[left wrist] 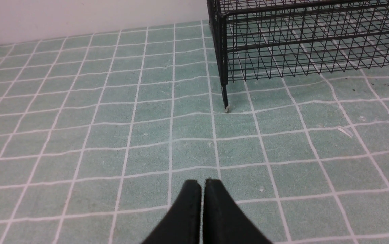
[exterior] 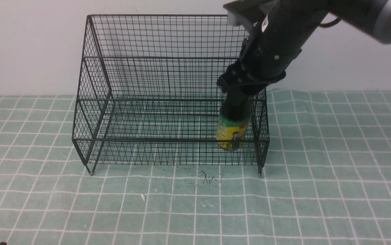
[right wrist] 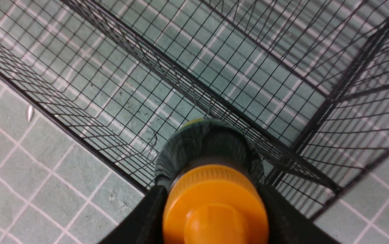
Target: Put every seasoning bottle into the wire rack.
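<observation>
The seasoning bottle (exterior: 231,131), dark with a green-and-yellow cartoon label, hangs slightly tilted inside the black wire rack (exterior: 130,102), near the rack's right end and close behind the low front rail. My right gripper (exterior: 238,89) reaches down into the rack from above and is shut on the bottle's top. In the right wrist view the orange cap (right wrist: 214,206) sits between my two black fingers (right wrist: 147,220), with the rack's mesh floor below. My left gripper (left wrist: 202,184) is shut and empty, low over the cloth, left of the rack's front left leg (left wrist: 225,100).
A green cloth with white grid lines (exterior: 195,211) covers the table. A small white scrap (exterior: 143,196) and dark specks (exterior: 207,178) lie in front of the rack. A white wall stands behind the rack.
</observation>
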Action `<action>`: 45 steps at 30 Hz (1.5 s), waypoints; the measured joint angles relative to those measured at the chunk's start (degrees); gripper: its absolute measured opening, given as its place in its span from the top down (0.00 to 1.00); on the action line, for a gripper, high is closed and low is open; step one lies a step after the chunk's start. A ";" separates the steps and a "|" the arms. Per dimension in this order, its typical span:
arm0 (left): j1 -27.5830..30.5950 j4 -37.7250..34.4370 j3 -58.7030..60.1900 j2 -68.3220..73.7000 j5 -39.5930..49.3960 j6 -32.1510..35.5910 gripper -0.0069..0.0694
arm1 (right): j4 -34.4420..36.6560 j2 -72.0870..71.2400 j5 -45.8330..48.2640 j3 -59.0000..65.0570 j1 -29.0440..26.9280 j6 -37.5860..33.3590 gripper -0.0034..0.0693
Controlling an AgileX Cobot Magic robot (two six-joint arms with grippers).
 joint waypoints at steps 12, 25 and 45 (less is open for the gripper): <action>0.00 0.00 0.00 0.00 0.00 0.00 0.92 | -1.22 3.12 -1.85 -0.23 0.00 1.88 0.36; 0.00 0.00 0.00 0.00 0.00 0.00 0.92 | -3.51 -18.61 -2.03 -0.23 0.00 7.91 0.32; 0.00 0.00 0.00 0.00 0.00 0.00 0.92 | -14.42 -90.95 -26.60 56.08 0.00 22.70 0.97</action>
